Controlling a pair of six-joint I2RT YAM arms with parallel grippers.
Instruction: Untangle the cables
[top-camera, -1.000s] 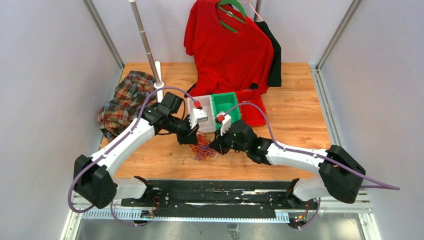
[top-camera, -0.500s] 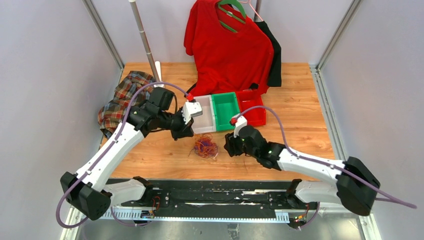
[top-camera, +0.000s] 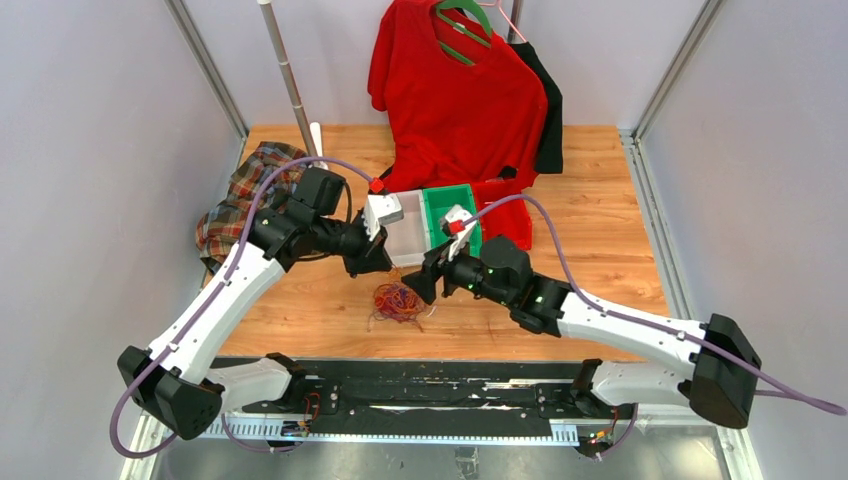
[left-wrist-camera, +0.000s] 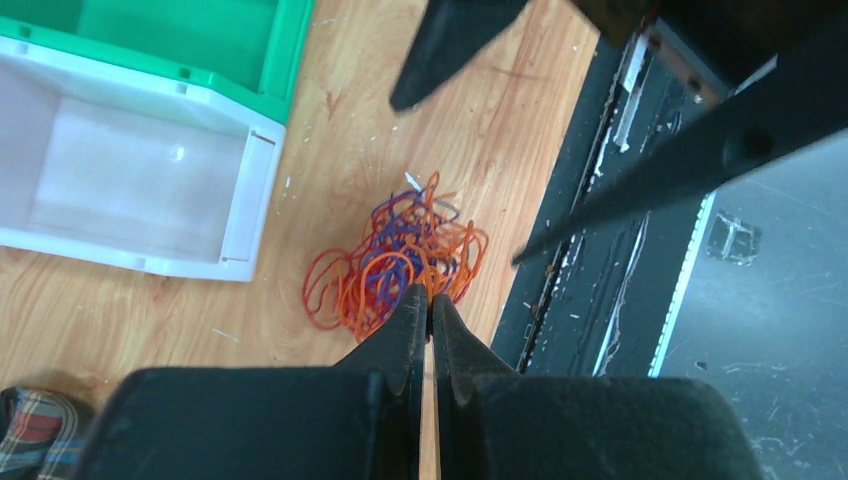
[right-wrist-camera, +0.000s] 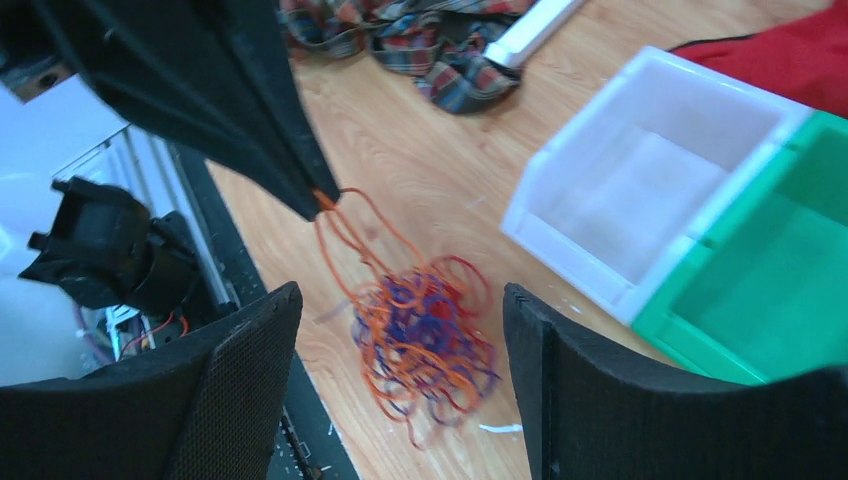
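wooden table (top-camera: 600, 215), glossy plastic bins (left-wrist-camera: 130, 190), plaid cloth (top-camera: 245, 200)

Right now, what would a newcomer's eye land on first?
The orange-and-purple cable tangle hangs above the table near the front, the left hand shut on an orange loop rising from it. The right hand hangs open over it; a red shirt hangs at the back.

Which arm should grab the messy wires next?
Right. The right tool is open over the tangle, while the left tool is shut on an orange strand.
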